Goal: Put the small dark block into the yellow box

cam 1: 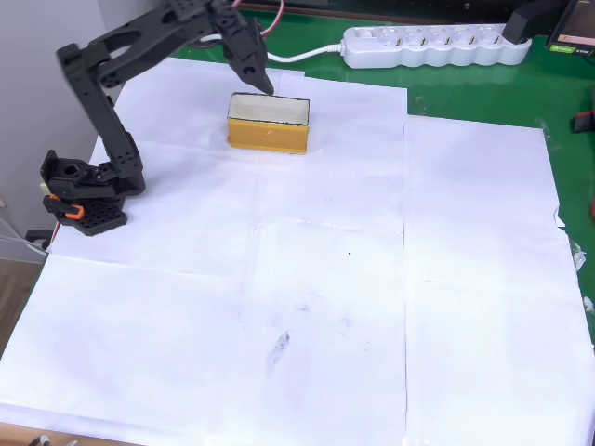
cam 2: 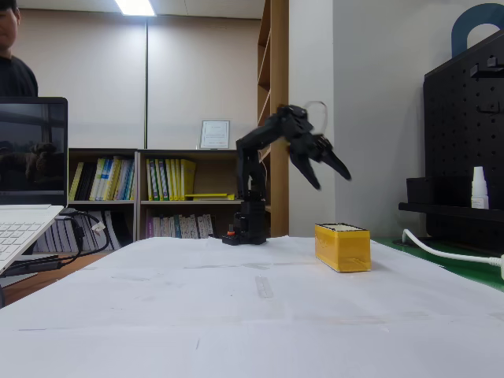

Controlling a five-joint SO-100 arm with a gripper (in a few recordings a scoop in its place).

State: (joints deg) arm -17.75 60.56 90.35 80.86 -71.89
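The yellow box point(cam 1: 270, 136) stands on the white paper at the back of the table, its pale cream inside facing up. In the fixed view the yellow box point(cam 2: 342, 248) sits right of centre. My black gripper point(cam 1: 259, 82) hangs over the box's back left edge. The fixed view shows the gripper point(cam 2: 332, 179) well above the box, slightly blurred, open, with nothing between its fingers. The small dark block is out of view, and nothing dark shows on the cream inside of the box.
The arm's base point(cam 1: 84, 197) sits at the left edge of the paper sheets point(cam 1: 325, 279). A white power strip point(cam 1: 432, 46) lies behind on the green mat. A laptop point(cam 2: 27, 181), a black pegboard point(cam 2: 465, 142) and a person point(cam 2: 12, 55) flank the table.
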